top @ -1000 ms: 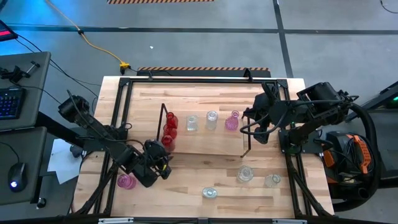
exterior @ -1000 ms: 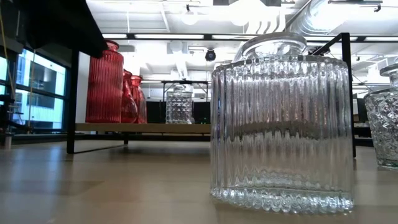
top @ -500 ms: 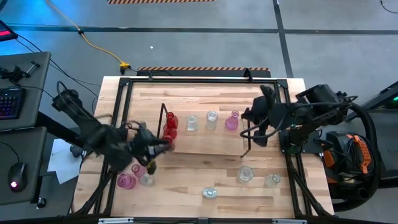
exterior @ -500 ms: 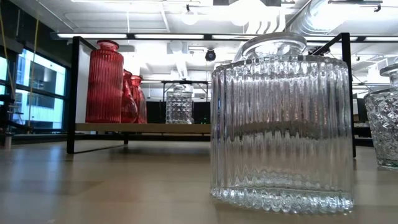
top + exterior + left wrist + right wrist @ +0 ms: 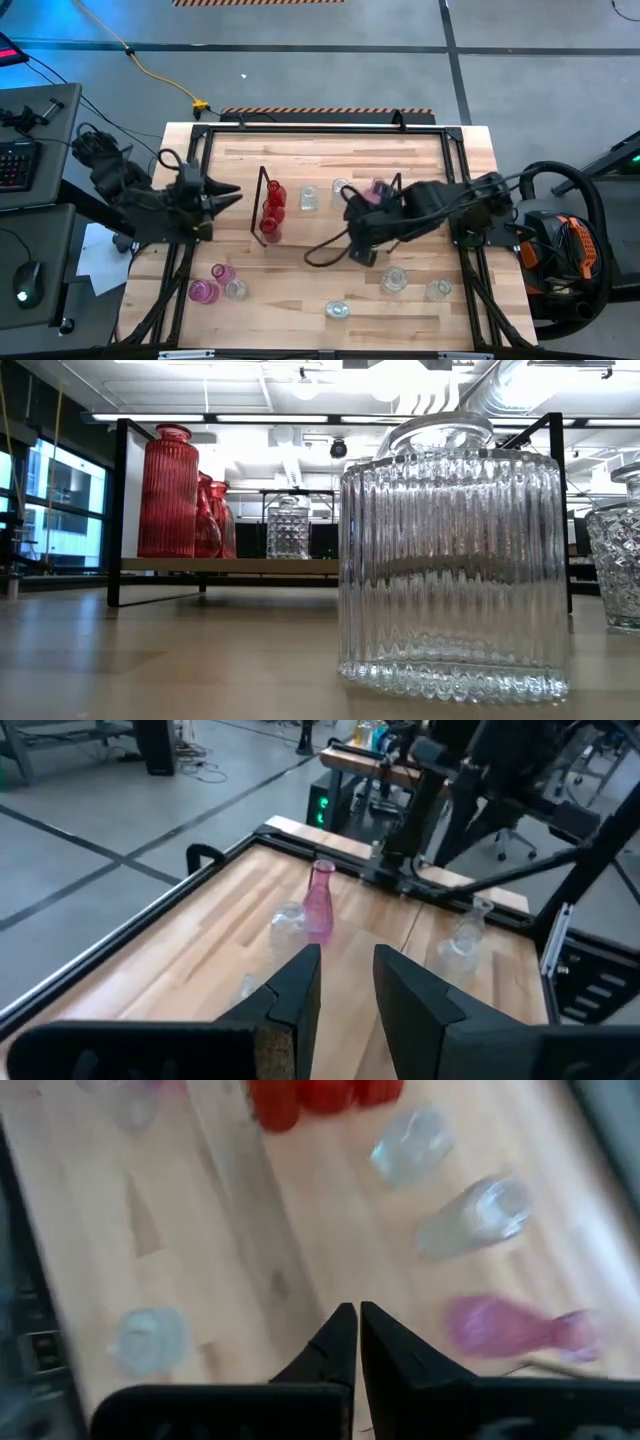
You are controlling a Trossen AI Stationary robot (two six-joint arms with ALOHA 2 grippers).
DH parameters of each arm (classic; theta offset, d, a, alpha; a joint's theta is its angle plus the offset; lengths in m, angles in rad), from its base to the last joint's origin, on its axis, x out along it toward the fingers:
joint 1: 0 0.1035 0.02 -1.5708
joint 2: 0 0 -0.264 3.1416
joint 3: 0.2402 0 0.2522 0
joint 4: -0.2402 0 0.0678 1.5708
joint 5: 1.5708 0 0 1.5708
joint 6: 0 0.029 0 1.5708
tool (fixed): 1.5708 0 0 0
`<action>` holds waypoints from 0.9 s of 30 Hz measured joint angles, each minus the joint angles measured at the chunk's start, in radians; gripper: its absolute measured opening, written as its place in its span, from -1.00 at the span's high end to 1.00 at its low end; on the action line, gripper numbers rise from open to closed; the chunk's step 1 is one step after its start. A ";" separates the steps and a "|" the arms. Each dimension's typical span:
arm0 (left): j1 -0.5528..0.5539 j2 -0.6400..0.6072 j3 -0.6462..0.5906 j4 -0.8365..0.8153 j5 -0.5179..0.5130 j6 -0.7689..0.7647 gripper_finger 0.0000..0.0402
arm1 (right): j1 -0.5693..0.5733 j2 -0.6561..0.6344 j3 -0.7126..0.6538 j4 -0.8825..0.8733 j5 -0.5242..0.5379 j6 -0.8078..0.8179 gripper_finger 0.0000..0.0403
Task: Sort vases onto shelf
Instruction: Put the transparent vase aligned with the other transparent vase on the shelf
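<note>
On the shelf [image 5: 330, 232] stand red vases [image 5: 272, 205], two clear ones [image 5: 308, 198] and a pink one [image 5: 375, 190]. Loose vases stand on the table: two pink [image 5: 222, 272] and one clear [image 5: 236, 289] near left, several clear [image 5: 395, 280] near right. My left gripper [image 5: 228, 190] is open in the air, left of the shelf's left end. My right gripper [image 5: 350, 212] is shut and hovers over the near edge of the shelf's right half, holding nothing. The low view shows a ribbed clear vase [image 5: 450, 560] up close and the red vases [image 5: 168, 495] on the shelf board [image 5: 230, 565].
A black metal frame [image 5: 320, 128] edges the table. The shelf's wire ends [image 5: 262, 205] stand upright at both sides of the board. Bare wood lies between the shelf and the far frame [image 5: 330, 155].
My left gripper has pulled away from the near-left group of vases, rising and moving toward the far left; a pink and a clear vase now stand uncovered beside the first pink one. My right gripper has swung from the shelf's right end leftward and nearer, to the near edge of the shelf's right half.
</note>
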 joint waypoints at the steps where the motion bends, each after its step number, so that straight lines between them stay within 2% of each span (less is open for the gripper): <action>1: 0.000 -0.012 0.000 -0.017 0.016 0.000 0.56 | 0.004 0.009 0.000 0.002 -0.021 0.029 1.00; 9: 0.000 -0.083 -0.001 -0.160 0.133 0.003 0.56 | 0.113 -0.002 0.000 0.000 -0.040 0.437 1.00; 16: -0.001 -0.137 -0.001 -0.176 0.197 0.118 0.56 | 0.234 -0.059 0.000 0.000 0.088 0.694 1.00; 18: -0.001 -0.152 -0.001 -0.176 0.210 0.149 0.56 | 0.243 -0.068 0.000 -0.001 0.113 0.720 1.00; 22: -0.001 -0.175 -0.001 -0.175 0.243 0.192 0.56 | 0.225 -0.069 -0.015 0.003 0.083 0.683 1.00; 24: -0.001 -0.184 -0.001 -0.175 0.254 0.189 0.56 | 0.208 -0.069 -0.054 -0.001 0.045 0.635 1.00; 27: -0.001 -0.190 -0.001 -0.175 0.288 0.169 0.56 | 0.181 -0.069 -0.157 0.044 -0.068 0.594 1.00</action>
